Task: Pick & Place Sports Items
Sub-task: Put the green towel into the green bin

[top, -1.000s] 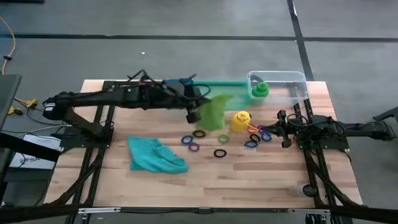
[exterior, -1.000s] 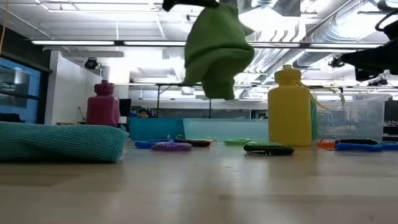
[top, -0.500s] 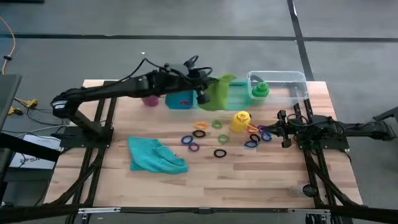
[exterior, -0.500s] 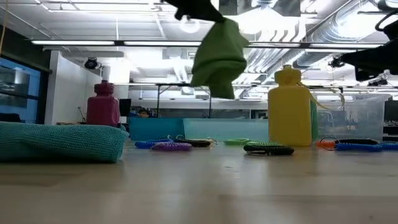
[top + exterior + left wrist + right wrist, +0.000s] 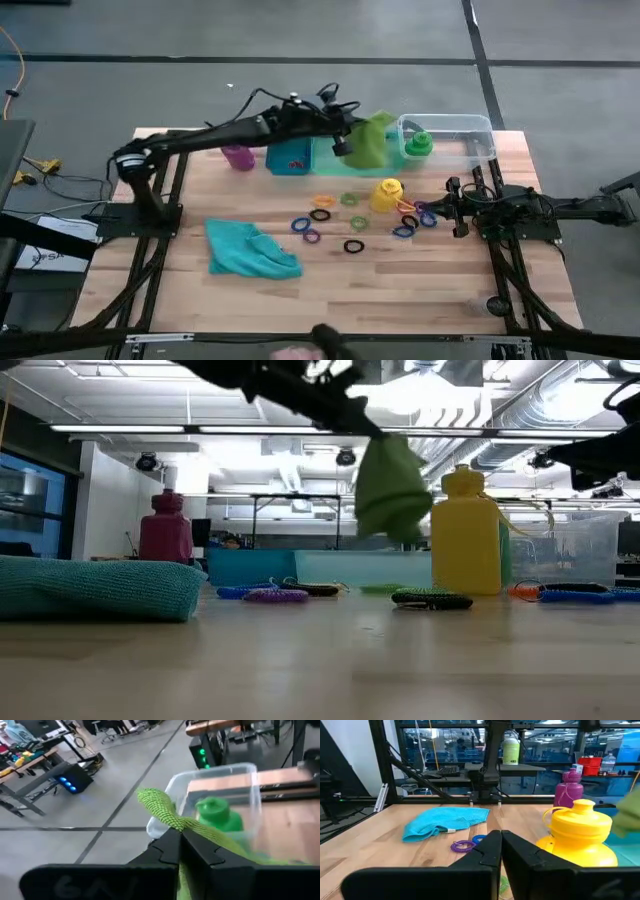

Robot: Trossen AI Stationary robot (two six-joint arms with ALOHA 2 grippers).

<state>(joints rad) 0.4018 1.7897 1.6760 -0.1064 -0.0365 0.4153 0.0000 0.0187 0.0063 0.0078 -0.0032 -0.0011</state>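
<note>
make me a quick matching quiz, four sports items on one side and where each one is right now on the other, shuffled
Items:
1. lime-green cloth
2. green bottle
3. teal cloth
4. yellow bottle

Places:
A. standing in the clear bin
B. lying flat on the table
C. upright on the table among the rings
D. hanging from the left end effector

Pairs: 1-D, 2-A, 3-B, 4-C

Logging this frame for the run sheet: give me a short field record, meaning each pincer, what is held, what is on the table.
left pincer: shut on lime-green cloth, raised over the green bin
right pincer: shut, empty, waiting at the table's right side
clear bin: holds green bottle
on table: teal cloth, yellow bottle, purple bottle, rings
</note>
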